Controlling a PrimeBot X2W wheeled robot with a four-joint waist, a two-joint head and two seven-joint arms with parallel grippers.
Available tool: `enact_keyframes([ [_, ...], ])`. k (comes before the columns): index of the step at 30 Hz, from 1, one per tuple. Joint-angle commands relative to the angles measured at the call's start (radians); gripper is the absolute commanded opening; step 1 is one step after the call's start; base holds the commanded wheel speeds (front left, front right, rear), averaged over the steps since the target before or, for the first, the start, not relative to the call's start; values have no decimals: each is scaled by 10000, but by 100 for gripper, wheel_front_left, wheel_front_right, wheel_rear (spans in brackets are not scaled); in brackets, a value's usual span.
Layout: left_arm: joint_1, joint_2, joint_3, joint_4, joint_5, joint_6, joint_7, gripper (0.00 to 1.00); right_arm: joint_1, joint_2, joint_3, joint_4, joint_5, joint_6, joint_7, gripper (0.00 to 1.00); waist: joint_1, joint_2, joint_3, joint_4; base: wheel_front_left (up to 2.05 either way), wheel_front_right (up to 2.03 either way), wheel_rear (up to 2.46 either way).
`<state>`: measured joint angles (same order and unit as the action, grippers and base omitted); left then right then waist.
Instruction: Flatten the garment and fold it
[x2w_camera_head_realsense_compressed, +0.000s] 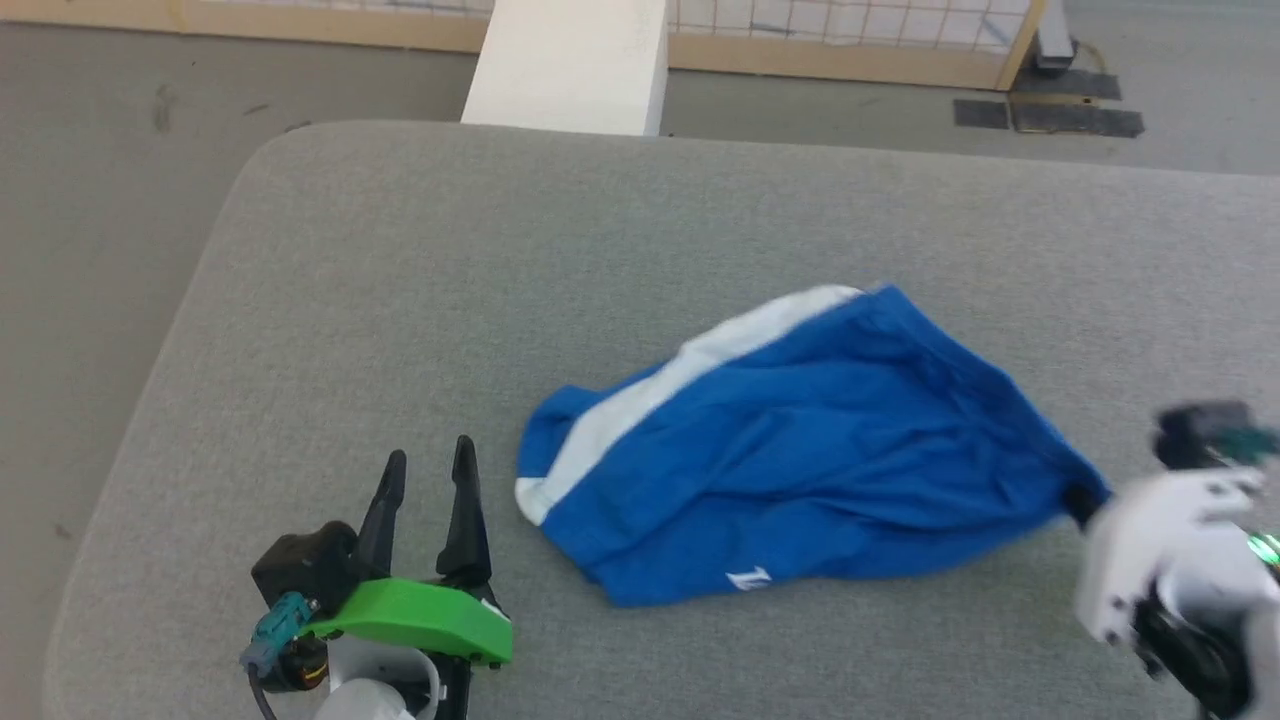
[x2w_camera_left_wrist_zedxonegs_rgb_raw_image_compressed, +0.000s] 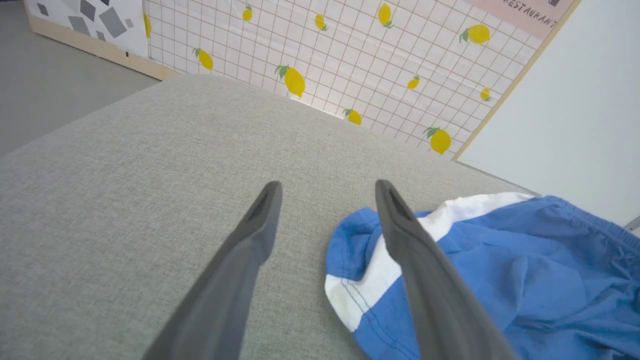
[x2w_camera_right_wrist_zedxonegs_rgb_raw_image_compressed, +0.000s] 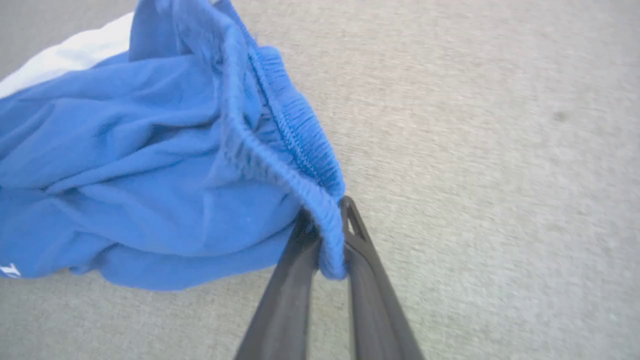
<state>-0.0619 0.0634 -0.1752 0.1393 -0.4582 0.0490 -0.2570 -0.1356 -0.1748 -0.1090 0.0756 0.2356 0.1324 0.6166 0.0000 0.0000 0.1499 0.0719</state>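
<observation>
- The grey floor (x2w_camera_head_realsense_compressed: 90, 250) is showing past the left edge of the table (x2w_camera_head_realsense_compressed: 400, 260), which is wearing a grey woven cover with rounded corners.
- The left tool (x2w_camera_head_realsense_compressed: 430, 450) is sitting low at the near left of the table above a green bracket (x2w_camera_head_realsense_compressed: 420, 615). Its two dark fingers are standing apart and gripping nothing.
- In the left wrist view, the left tool (x2w_camera_left_wrist_zedxonegs_rgb_raw_image_compressed: 327, 185) is pointing across the table toward a gridded wall panel printed with lemons (x2w_camera_left_wrist_zedxonegs_rgb_raw_image_compressed: 350, 60). Its right finger is crossing in front of a leg hem of the shorts (x2w_camera_left_wrist_zedxonegs_rgb_raw_image_compressed: 500, 280); I cannot tell whether it is touching the cloth.
- The blue shorts (x2w_camera_head_realsense_compressed: 800, 440) are lying crumpled in the middle of the table, just to the right of the left tool, with the cloth bunching into folds.
- A white stripe (x2w_camera_head_realsense_compressed: 680, 375) is running along the far left side of the shorts, from the near hem up toward the far corner.
- A small white print (x2w_camera_head_realsense_compressed: 748, 578) is peeking out near the front edge.
- At the right end, the shorts are narrowing to a point where the right tool (x2w_camera_head_realsense_compressed: 1082, 500) is gripping them.
- In the right wrist view, the right tool (x2w_camera_right_wrist_zedxonegs_rgb_raw_image_compressed: 325, 210) is pinching the gathered elastic waistband (x2w_camera_right_wrist_zedxonegs_rgb_raw_image_compressed: 300, 130) between its closed fingers, with the rest of the shorts (x2w_camera_right_wrist_zedxonegs_rgb_raw_image_compressed: 150, 175) spreading away to the left on the table.
- The right arm's white body (x2w_camera_head_realsense_compressed: 1170, 560) is blurring at the right edge.
</observation>
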Motion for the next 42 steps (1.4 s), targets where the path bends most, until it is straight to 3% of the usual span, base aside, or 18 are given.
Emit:
enact_keyframes([
  [1,122,-38,21,39,85,-66,-47,100,599,108,-409,-457,28,-17,239,0,0,0,-185,-230,0,0,0],
  [5,120,-59,-29,175,95,-143,-47,100,2322,761,-1522,-1766,42,-17,1342,0,0,0,-248,-373,0,0,0],
  [8,73,-70,-70,292,79,-183,-47,100,3316,1064,-1712,-2178,293,-17,2072,0,0,0,-239,-453,0,0,0],
  [12,42,-81,-112,426,70,-200,-47,100,3629,1224,-1790,-2369,710,-17,1927,0,0,0,-237,-587,0,0,0],
  [13,45,-83,-117,463,66,-199,-47,100,3506,1233,-1828,-2420,853,-17,1572,100,0,0,-242,-623,0,0,0],
  [18,30,-88,-170,613,-55,-203,74,100,2791,1242,-2276,-2625,1365,-17,31,100,0,0,-315,-738,0,0,0],
  [23,-457,-102,-616,673,-438,-125,1597,100,2067,1243,-3042,-3034,772,-17,-1097,100,0,0,-346,-820,0,0,0],
  [25,-830,-109,-957,786,-653,-57,2702,100,1923,1244,-3116,-2999,649,-17,-1204,100,0,0,-344,-848,0,0,0],
  [32,-2670,-100,-1888,1619,-603,779,6304,100,1603,1244,-2854,-2746,631,-17,-1329,100,0,0,-66,-1077,0,0,0],
  [36,-3296,33,-2122,2315,-371,1127,7397,100,1486,1245,-2711,-2610,714,-17,-1435,100,0,0,168,-1338,0,0,0],
  [40,-3494,87,-2105,2604,-345,1352,7626,100,1420,1245,-2747,-2524,754,-17,-1586,100,0,0,341,-1515,0,0,0],
  [42,-3533,73,-2079,2551,-360,1340,7382,0,1417,1245,-2791,-2497,755,-17,-1645,100,0,0,400,-1530,0,0,0],
])
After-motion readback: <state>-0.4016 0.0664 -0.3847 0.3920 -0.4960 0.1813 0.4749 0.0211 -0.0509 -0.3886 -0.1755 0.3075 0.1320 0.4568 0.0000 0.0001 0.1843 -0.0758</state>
